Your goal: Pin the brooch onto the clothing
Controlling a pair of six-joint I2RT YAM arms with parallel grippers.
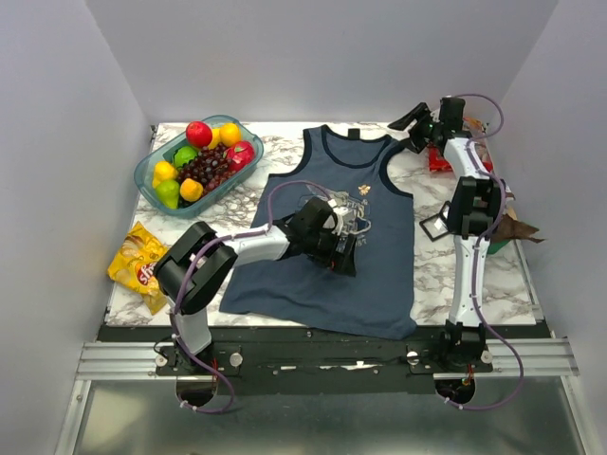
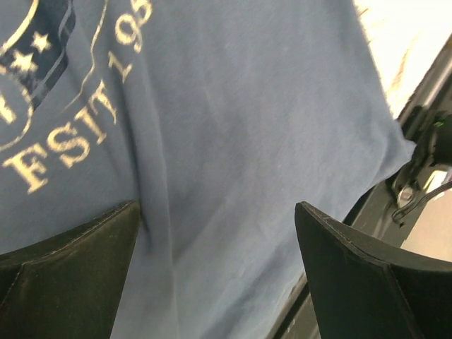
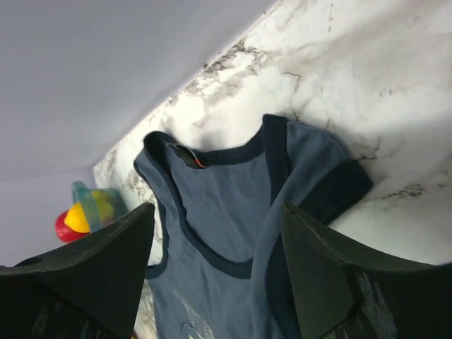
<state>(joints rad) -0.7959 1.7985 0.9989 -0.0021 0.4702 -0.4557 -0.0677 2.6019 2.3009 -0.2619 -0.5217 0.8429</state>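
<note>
Across the middle of the desk [image 1: 427,275] the blue tank top [image 1: 303,284] lies flat, and your left hand [image 1: 341,248] hangs over its chest print with fingers apart, holding nothing. A tiny gold speck just beyond that hand looks like the brooch [image 1: 364,198], resting on the cloth near the top of the print; whether its pin is through the fabric is too small to tell. Your right hand [image 1: 410,119] is also spread and empty, at the far right by the shoulder strap. I judge you are at the fastening step: next, bring the left hand's fingers back onto the brooch while the right steadies the cloth, taking care not to bunch the fabric. Only the overhead view shows the brooch. The left wrist view shows just pale lettering and the near hem, and the right wrist view shows the neckline, the strap and the fruit bowl [image 3: 88,208] beyond.
</note>
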